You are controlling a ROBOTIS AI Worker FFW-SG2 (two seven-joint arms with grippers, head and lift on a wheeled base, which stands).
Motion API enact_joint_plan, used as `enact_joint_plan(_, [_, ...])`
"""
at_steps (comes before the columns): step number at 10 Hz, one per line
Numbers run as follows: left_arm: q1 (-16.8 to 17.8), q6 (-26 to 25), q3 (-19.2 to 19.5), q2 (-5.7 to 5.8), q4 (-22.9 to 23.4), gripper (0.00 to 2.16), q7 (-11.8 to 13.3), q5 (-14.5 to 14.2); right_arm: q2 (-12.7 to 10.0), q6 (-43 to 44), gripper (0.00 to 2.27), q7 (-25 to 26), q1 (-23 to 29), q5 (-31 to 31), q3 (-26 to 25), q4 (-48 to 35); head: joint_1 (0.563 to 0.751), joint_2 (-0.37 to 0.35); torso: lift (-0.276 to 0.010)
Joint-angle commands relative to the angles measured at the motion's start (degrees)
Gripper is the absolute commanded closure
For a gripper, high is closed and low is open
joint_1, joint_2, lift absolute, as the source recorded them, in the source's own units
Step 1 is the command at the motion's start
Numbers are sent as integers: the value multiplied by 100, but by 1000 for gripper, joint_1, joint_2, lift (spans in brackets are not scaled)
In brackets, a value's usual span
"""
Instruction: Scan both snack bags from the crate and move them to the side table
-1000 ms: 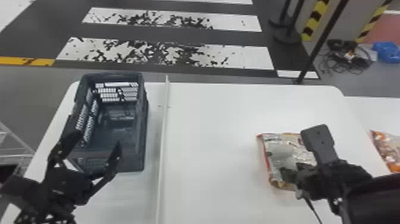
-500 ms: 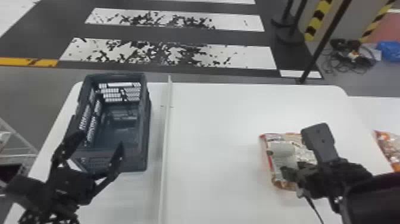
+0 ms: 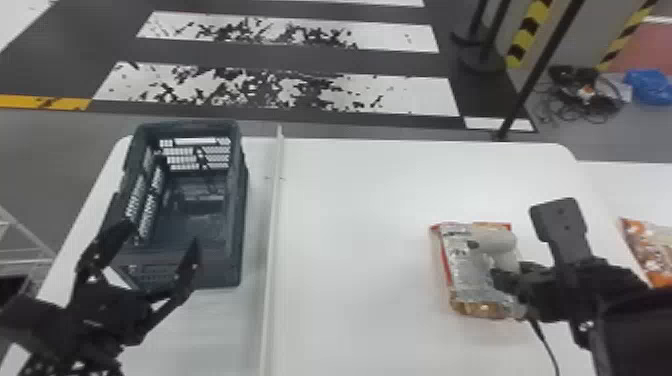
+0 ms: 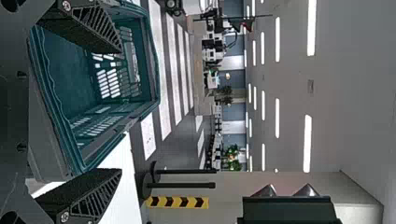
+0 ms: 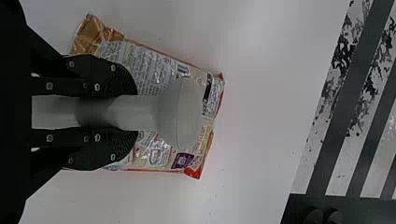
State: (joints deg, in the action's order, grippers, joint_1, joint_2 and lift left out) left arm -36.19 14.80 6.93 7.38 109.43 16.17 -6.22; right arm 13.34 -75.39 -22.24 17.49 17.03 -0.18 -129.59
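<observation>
1. The white table is carrying a dark crate, which is standing upright on its left part
2. On this same table, a long pale rail is running just beside the crate, to the right
3. One snack bag is lying on the table's right part
4. The side table is holding another snack bag
5. The floor is bearing tangled cables, a blue bundle and black post bases

Dark blue-grey crate; scanner pale grey; snack bag silvery, red-edged; hazard strips yellow-and-black striped
</observation>
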Motion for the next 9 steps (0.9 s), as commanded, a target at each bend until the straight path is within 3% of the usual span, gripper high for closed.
enact_joint_plan(1, [16, 0, 2, 0, -10, 90, 0, -2, 11, 142, 2246, 35, 0, -112, -386, 48, 695, -87, -75])
enact_joint_plan(5, [33, 0, 2, 0, -27, 90, 9, -2, 64, 863, 2246, 132, -132, -516, -1300, 865, 695, -191, -75])
enact_joint_plan(9, [51, -18, 2, -26, -36, 90, 18, 7, 187, 1496, 2246, 211, -378, -631, -1546, 1876, 695, -266, -75])
